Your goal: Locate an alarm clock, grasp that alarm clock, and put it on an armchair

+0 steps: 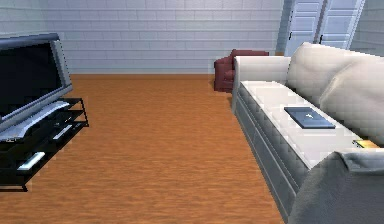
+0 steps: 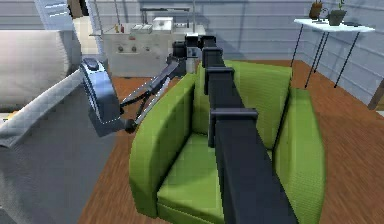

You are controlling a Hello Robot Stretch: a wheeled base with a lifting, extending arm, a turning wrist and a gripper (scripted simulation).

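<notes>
In the arm side view my arm (image 2: 235, 130) reaches out over a green armchair (image 2: 190, 175). The gripper (image 2: 122, 112) points down toward that view's left. At its finger end hangs a rounded blue-grey object (image 2: 97, 95) with a dark base, shaped like a small alarm clock. It is clear of every surface, so the gripper holds it. It hangs beside the armchair's arm (image 2: 160, 125), in front of a grey sofa arm (image 2: 45, 150). A dark red armchair (image 1: 228, 70) stands against the far wall in the forward view.
A pale sofa (image 1: 290, 125) runs along the forward view's right, with a dark flat laptop (image 1: 309, 117) on its seat. A television (image 1: 30, 78) on a black stand (image 1: 40, 140) stands at the left. Between them is open wood floor (image 1: 150, 130). A white side table (image 2: 335, 30) stands at the arm side view's right.
</notes>
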